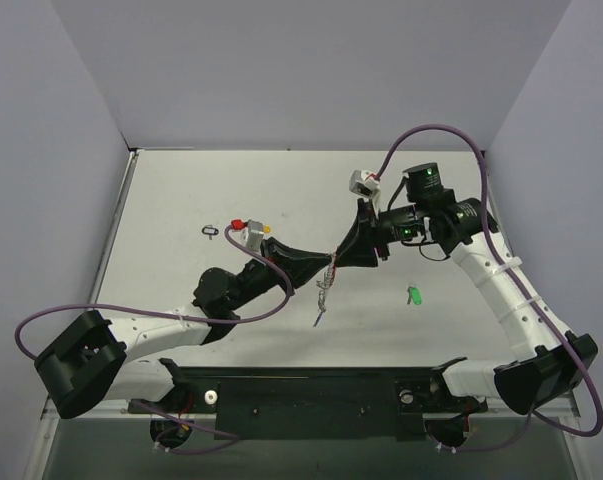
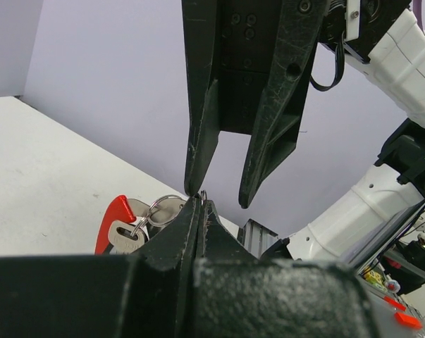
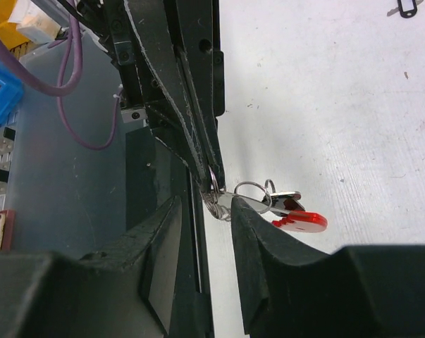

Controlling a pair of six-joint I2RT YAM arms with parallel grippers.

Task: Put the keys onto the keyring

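**Keyring pinched in mid-air, one key left on the table**

Far left on the table [image 1: 181, 280] lies a small black loop [image 1: 209, 230], well apart from the work. At the centre, the left claw [image 2: 200, 211] is clenched on the top wire of the keyring [image 1: 323, 290], which hangs above the table. Its red piece [image 3: 300, 222] and a silver key [image 2: 127, 238] dangle off to one side. Just right of it, the right claw [image 2: 218, 197] stands released. Its jaws are apart and straddle the wire, with one tip almost touching the left claw's tips, and nothing is gripped. Further right, a green key [image 1: 415, 295] lies loose on the table, well apart from both claws.

The step looks like a second hold on the ring, probably to part its coil. To do it well:
- Keep the left clamp fixed.
- Close the right claw on bare wire just beside the left tips, never on the dangling bunch.
- Centre the wire between the jaws before closing, so the ring doesn't twist.

The table is pale grey and lightly scuffed. Plain lavender-grey walls enclose it on three sides.
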